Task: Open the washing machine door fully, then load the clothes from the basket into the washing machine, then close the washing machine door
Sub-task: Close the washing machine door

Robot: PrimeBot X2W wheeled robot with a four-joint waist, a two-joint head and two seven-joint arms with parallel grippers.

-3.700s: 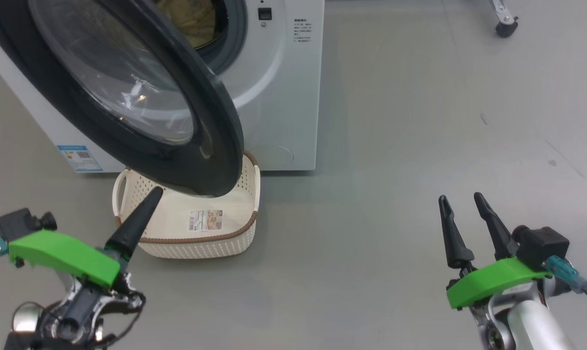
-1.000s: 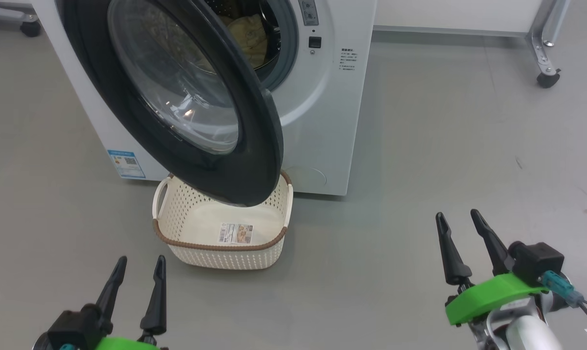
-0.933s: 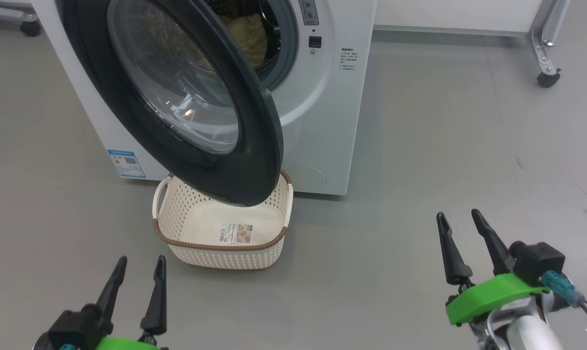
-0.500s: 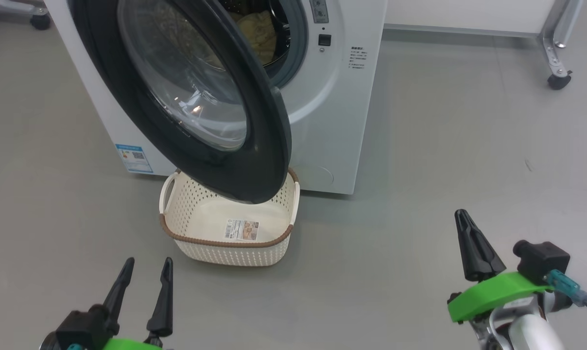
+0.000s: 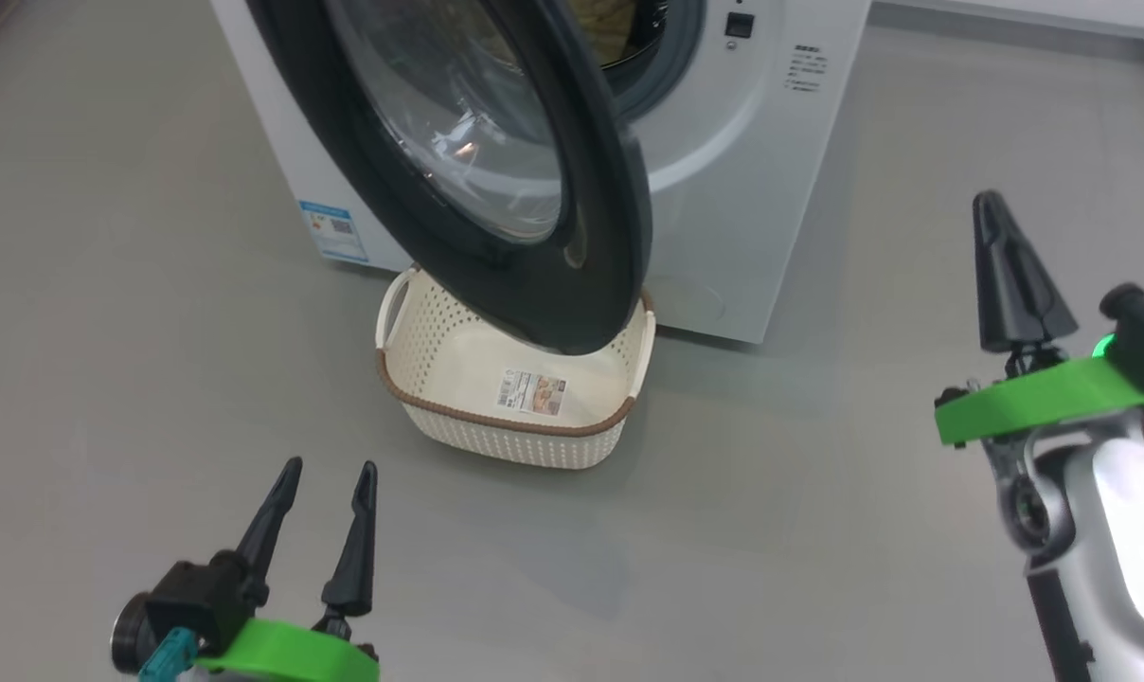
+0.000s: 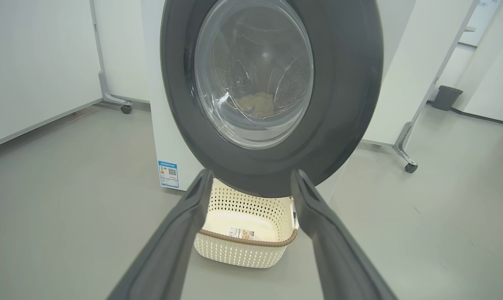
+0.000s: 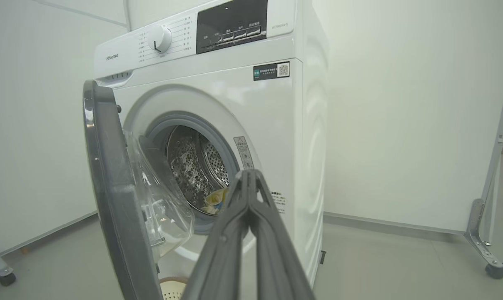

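The basket [image 5: 496, 422] lies bare down to its label sticker, just ahead of and a little right of the left claw [image 5: 331, 466]. The clothes [image 7: 215, 199] sit low in the steel drum, straight beyond the tips of the right claw [image 7: 248, 173]. Loading therefore looks finished, and the step in hand is judged to be closing the washing machine door [image 5: 593, 284]. The left claw is spread open and holds nothing. In its own view the door's outer face fills the space ahead of and above its fingers [image 6: 180, 233]. The right claw is pressed shut and empty, raised well off the floor. The door stands nearly edge-on ahead of it to its left, with the glass bowl bulging toward the opening. The next move probably calls for a steady push on the black rim near its free edge, swinging it toward the washing machine [image 5: 752, 208] until the latch catches. The left claw faces that outer side, whereas the right one looks at the inner side. The door's lower rim hangs over the back of the basket, and I cannot tell how much gap there is between them. Bare grey floor lies open around both claws, and a wheeled frame leg [image 7: 482, 233] stands far to the right of the right claw.
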